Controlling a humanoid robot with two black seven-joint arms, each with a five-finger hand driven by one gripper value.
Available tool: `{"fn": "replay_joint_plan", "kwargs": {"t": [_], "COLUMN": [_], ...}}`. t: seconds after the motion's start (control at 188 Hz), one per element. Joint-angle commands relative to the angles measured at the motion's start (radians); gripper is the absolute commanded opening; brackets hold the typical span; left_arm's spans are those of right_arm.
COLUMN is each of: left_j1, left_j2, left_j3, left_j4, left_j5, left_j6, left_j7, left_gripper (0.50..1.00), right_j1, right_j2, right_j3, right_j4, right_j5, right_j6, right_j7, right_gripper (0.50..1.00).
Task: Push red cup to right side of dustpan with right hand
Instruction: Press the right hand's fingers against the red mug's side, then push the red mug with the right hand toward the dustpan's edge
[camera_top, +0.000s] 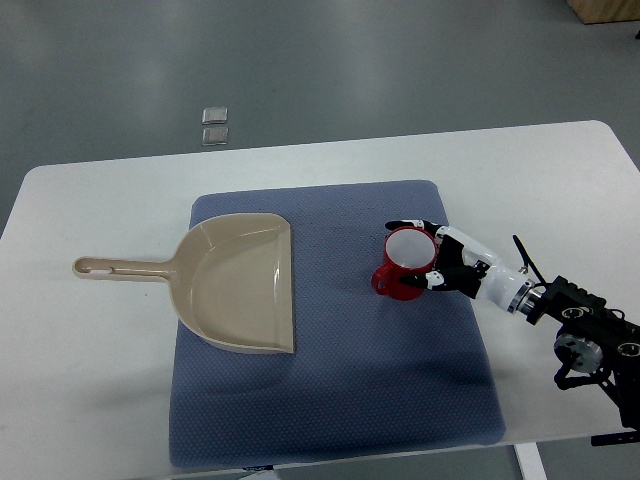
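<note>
Right of frame centre, on a blue mat (330, 400): red cup (403, 262), upright, white inside, well apart from the beige dustpan (240, 285) at its left. Against the cup's right side, right hand (447, 262), fingers open around its rim and wall, pushing it. Hidden behind those fingers: the cup's far wall; handle easy to make out.

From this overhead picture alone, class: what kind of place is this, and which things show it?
Probably a robotics lab or test room: a plain white table on a bare grey floor, with a blue mat laid out as a work area holding only a dustpan and red cup.
</note>
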Motion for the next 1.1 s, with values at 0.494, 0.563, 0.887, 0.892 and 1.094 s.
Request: {"fn": "replay_joint_plan", "kwargs": {"t": [0.494, 0.563, 0.887, 0.892, 1.094], "left_j1": [0.0, 0.0, 0.0, 0.0, 0.0], "left_j2": [0.0, 0.0, 0.0, 0.0, 0.0], "left_j3": [0.001, 0.001, 0.001, 0.001, 0.001], "left_j4": [0.0, 0.002, 0.002, 0.002, 0.0], "left_j5": [-0.001, 0.0, -0.001, 0.0, 0.0], "left_j6": [0.0, 0.0, 0.0, 0.0, 0.0], "left_j7": [0.0, 0.0, 0.0, 0.0, 0.0], "left_gripper": [1.0, 1.0, 1.0, 1.0, 1.0], "right_j1": [0.016, 0.016, 0.03, 0.03, 0.06], "right_j2": [0.067, 0.078, 0.135, 0.136, 0.171], "right_j3": [-0.047, -0.055, -0.056, -0.056, -0.113], "right_j4": [-0.005, -0.005, -0.004, -0.002, 0.001], "right_j5": [0.0, 0.0, 0.0, 0.0, 0.0], "right_j6": [-0.07, -0.076, -0.104, -0.105, -0.136], "right_j7": [0.0, 0.0, 0.0, 0.0, 0.0], "right_gripper": [0.934, 0.934, 0.934, 0.934, 0.934]}}
